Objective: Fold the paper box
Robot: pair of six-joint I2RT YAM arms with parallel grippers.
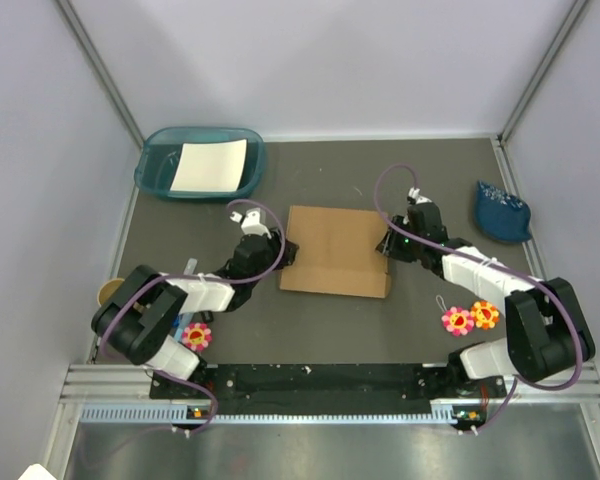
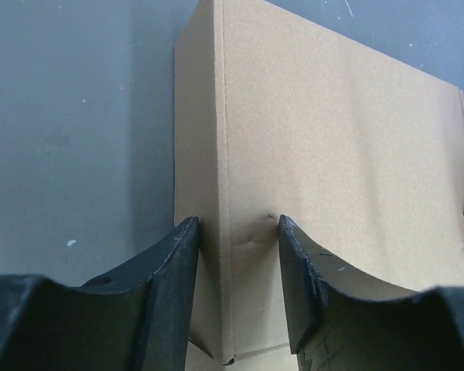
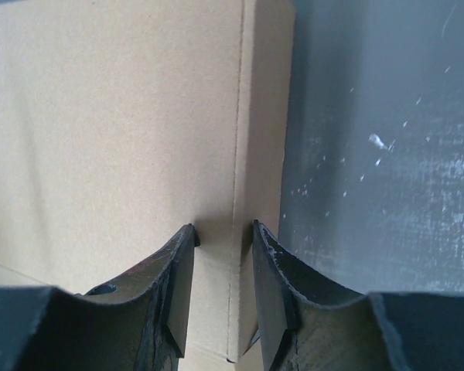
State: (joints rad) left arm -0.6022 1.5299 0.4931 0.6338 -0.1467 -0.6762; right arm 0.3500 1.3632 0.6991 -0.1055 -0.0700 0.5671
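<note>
The paper box (image 1: 335, 250) lay closed in the middle of the table (image 1: 380, 335). The left gripper (image 2: 236, 228) straddled its left edge, the right gripper (image 3: 223, 230) its right edge. I couldn't tell if either pinched it.

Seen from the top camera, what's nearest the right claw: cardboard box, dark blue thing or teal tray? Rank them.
1. paper box, mid-table, at the right gripper fingertips.
2. dark blue object, by the table's right edge.
3. teal tray, far left corner.
</note>
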